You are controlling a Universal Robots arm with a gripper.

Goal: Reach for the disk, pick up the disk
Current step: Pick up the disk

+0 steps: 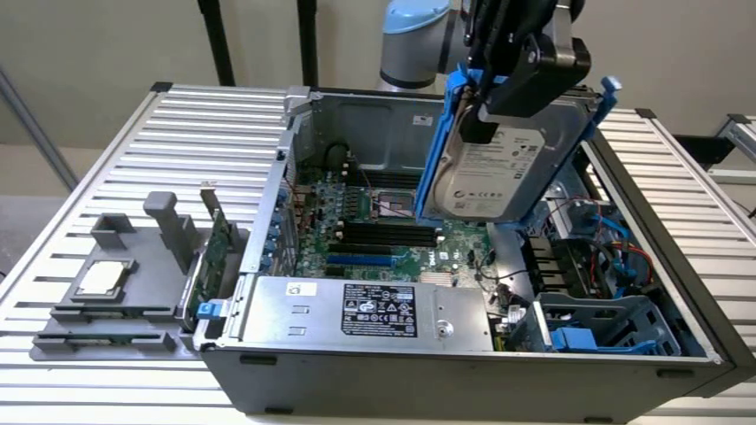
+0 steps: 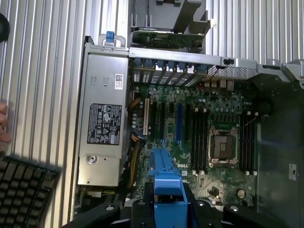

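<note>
Pickup is judged done: the silver-grey, blue-framed rectangular disk (image 1: 497,173) is held clamped in the black gripper (image 1: 520,75). It is hung above the open computer case (image 1: 473,372), so a steady grip is called for.

The end effector (image 1: 502,93) covers the upper part of the disk (image 1: 502,168), and the arm (image 1: 416,35) runs off the exterior view's top edge.

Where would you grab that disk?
By the blue carrier's end, coming from above. The disk hangs edge-up over the open case, and the gripper appears clamped on that blue end. Its broad labelled faces look too wide to span; the thin framed end fits between the jaws.
</note>
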